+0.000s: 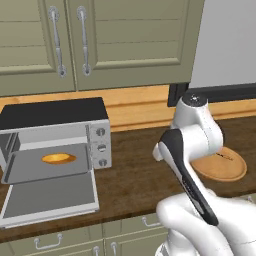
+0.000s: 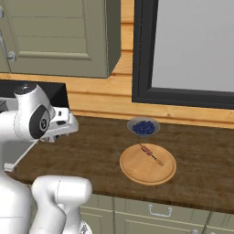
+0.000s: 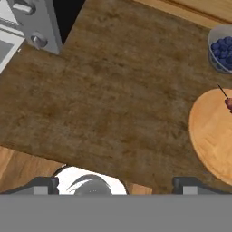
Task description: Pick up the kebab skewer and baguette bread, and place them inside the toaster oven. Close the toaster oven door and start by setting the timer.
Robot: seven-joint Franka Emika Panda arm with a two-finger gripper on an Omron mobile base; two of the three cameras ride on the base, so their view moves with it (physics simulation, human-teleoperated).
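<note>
Even, bright rendered light; soft faint shadows; no glare; slightly low-resolution, mild blur.

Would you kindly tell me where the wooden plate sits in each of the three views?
Left base view: wooden plate at right-centre, partly behind the arm.
Right base view: wooden plate below centre, carrying the kebab skewer.
Hand view: wooden plate at the right edge, cut off.
Shared landmark: the toaster oven, left of the plate everywhere.
</note>
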